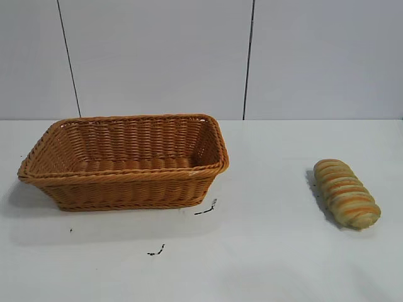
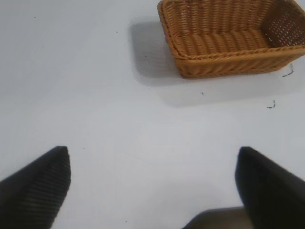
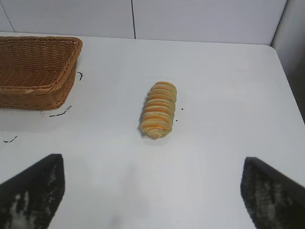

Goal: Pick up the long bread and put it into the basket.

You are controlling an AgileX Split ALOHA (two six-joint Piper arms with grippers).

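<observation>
Wicker basket (image 1: 126, 179) and long bread (image 1: 347, 193) lie apart; only wrist views show both grippers (image 2: 152, 183) (image 3: 152, 186), seemingly spread.

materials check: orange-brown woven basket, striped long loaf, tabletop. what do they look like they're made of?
Orange-brown rectangular woven basket: wicker or plastic rattan; even strands with a slight sheen and a braided rim, so possibly synthetic.
Tan-yellow long bread with orange-brown spiral ridges: smooth, uniform stripes suggest a foam or plastic replica, not certain.
White table: smooth matte surface, likely laminate, with small dark marks.

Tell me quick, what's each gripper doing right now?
Left gripper: open, holding nothing, over bare table short of the basket.
Right gripper: open, holding nothing, short of the bread.
</observation>
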